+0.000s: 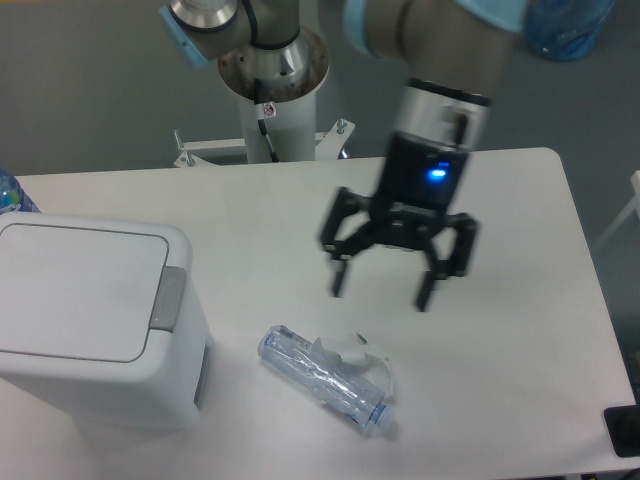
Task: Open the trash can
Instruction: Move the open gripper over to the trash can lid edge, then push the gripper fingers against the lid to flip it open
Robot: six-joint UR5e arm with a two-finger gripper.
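The white boxy trash can stands at the left of the table, its flat lid shut and its grey push tab on the right edge of the lid. My gripper hangs open and empty above the middle of the table, well to the right of the trash can and apart from it. Its two black fingers point down.
A crushed clear plastic bottle lies on the table below the gripper, right of the trash can. The arm's base post stands at the table's back edge. A blue bottle top shows at the far left edge.
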